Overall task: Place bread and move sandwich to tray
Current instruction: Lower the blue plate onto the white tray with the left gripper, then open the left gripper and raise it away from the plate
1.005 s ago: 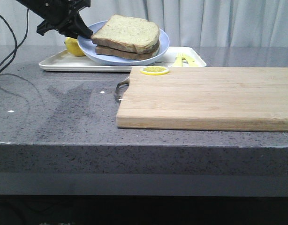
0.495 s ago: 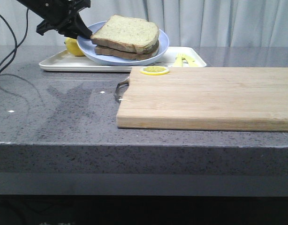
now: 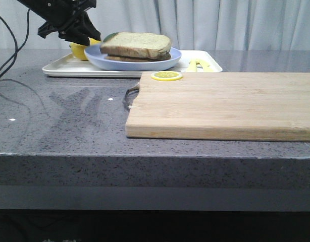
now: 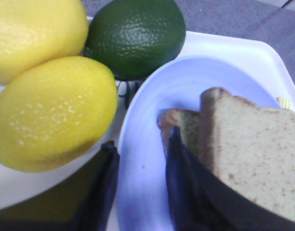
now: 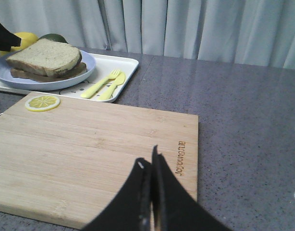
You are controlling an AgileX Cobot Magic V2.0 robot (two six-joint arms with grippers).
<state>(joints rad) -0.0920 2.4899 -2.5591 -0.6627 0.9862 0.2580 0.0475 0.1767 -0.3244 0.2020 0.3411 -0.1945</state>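
The sandwich (image 3: 137, 44), two tan bread slices stacked, lies on the round pale-blue plate (image 3: 135, 59). The plate sits level on the white tray (image 3: 64, 68) at the back left. No egg shows between the slices. The thick speckled bread (image 4: 253, 144) is the top slice. My left gripper (image 3: 85, 39) is at the plate's left rim; in the left wrist view it (image 4: 140, 149) straddles the rim with the jaws apart. My right gripper (image 5: 150, 161) is shut and empty, above the near right part of the cutting board (image 5: 90, 154).
Two lemons (image 4: 51, 113) and a dark green avocado (image 4: 135, 36) lie on the tray beside the plate. A lemon slice (image 3: 166, 75) lies on the cutting board's (image 3: 220, 103) far left corner. A yellow fork and spoon (image 5: 106, 84) lie on the tray's right end.
The plate with the sandwich went from tilted and lifted to lying level on the tray. The left gripper's tip now sits a little further left at the rim.
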